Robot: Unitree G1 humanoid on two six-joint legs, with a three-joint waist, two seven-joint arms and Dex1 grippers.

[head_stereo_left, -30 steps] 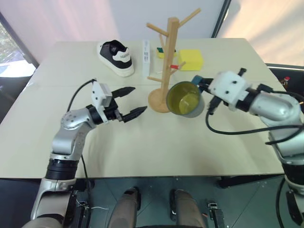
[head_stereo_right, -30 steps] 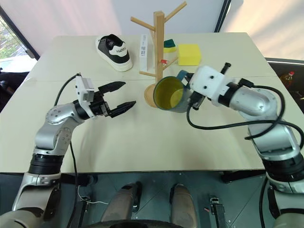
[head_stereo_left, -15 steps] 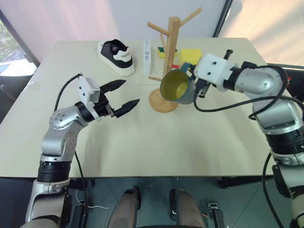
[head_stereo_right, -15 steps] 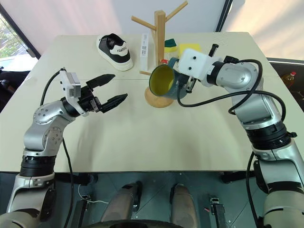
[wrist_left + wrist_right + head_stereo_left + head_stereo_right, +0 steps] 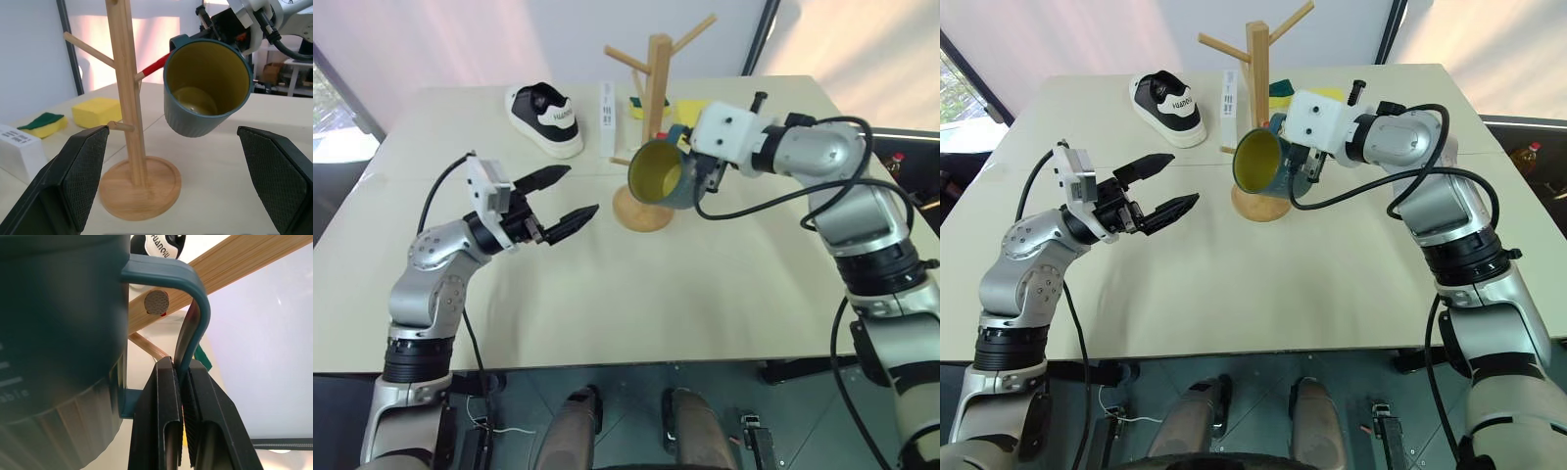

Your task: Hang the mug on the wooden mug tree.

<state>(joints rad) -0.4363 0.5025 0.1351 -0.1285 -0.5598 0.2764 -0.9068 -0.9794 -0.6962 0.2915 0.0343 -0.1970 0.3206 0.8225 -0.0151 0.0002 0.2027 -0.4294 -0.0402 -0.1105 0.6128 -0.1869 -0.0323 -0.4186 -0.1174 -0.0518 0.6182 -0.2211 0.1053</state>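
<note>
Glossy teal mug (image 5: 664,176), handle pinched by right gripper (image 5: 182,382), now nearer wooden mug tree (image 5: 653,108).

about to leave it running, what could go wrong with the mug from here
The right gripper pinches only the thin handle of the mug, so the mug could swivel or slip. In the right wrist view the peg is seen through the handle loop, but whether it has entered is unclear; a miss could knock the mug tree and tip it.
</note>
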